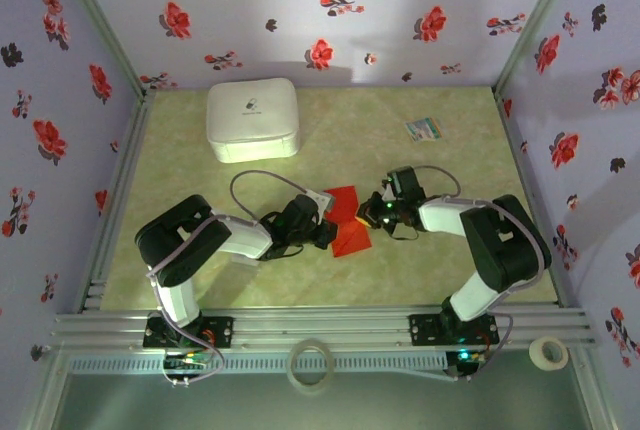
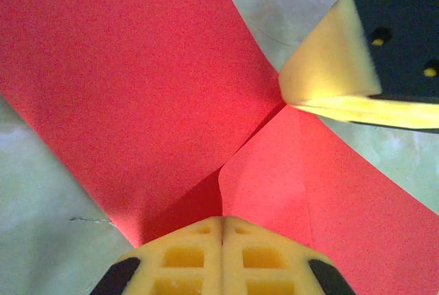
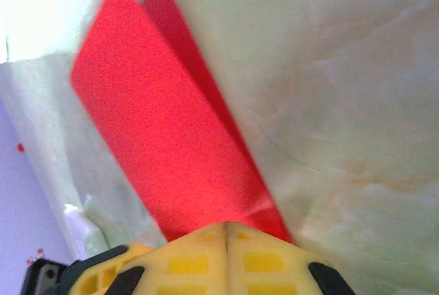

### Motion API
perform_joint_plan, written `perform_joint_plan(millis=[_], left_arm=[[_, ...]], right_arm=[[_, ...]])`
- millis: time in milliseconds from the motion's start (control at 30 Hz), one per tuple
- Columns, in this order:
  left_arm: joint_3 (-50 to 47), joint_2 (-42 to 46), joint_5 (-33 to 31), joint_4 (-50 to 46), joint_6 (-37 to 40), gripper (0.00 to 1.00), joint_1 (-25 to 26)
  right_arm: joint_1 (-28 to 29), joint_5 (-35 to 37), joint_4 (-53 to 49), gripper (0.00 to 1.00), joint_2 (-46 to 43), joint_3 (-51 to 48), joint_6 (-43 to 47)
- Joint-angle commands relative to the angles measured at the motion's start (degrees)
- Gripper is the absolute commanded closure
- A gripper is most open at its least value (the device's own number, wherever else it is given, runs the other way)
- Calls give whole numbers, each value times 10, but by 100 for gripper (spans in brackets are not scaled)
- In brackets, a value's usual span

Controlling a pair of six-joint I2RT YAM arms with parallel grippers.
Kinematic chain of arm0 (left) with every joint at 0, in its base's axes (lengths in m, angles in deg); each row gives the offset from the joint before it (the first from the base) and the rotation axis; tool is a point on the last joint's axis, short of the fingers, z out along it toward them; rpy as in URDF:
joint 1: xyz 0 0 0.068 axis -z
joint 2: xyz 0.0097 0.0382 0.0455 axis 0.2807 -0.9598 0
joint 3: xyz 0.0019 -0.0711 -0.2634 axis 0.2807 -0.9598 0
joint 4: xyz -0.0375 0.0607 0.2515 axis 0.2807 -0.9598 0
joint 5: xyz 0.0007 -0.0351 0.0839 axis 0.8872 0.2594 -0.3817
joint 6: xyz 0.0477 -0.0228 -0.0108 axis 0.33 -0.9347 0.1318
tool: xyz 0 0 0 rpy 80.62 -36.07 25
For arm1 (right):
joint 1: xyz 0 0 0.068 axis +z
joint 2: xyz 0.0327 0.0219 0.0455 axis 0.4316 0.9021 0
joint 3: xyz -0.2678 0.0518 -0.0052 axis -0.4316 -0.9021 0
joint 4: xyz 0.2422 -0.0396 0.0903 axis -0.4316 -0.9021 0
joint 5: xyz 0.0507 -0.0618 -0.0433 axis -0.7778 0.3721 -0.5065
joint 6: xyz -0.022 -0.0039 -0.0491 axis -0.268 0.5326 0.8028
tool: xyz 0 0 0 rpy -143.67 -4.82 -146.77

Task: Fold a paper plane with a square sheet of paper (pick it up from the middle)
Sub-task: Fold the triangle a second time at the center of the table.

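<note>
1. The red sheet [image 1: 347,220] sits near the middle of the table [image 1: 200,170], between the 2 claws. It is well apart from the white box [image 1: 253,120] and the small coloured card [image 1: 423,130].
2. The left claw [image 1: 328,233] is clenched on the sheet. In its wrist view the 2 yellow fingers [image 2: 185,257] meet with no gap, and a creased edge of the paper runs in between them.
3. The right claw [image 1: 372,215] is also clenched on the sheet, from the opposite side. Its wrist view shows 2 red layers rising from its tip in a narrow V.
4. The step in hand looks like an early fold. The paper is bent into 2 broad flaps along 1 crease and is not yet a pointed plane.
5. The next move probably calls for bringing the flaps together and pressing the crease flat on the table. 1 claw should hold firm while the other works, because thin paper pulled from both sides could tear or slip.
</note>
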Motion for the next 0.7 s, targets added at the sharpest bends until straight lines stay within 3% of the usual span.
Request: perform_joint_plan(millis=[0,400,667], left_arm=[[-11,-13,-2,-29,1,100,-4],[-15,-13,-2,-27,0,100,-4],[-15,-13,-2,-25,1,100,-5]], right_arm=[[-8,26,-38,98,25,2,14],[-29,-5,34,95,-43,-17,-24],[31,2,-21,96,-53,-4,-8]])
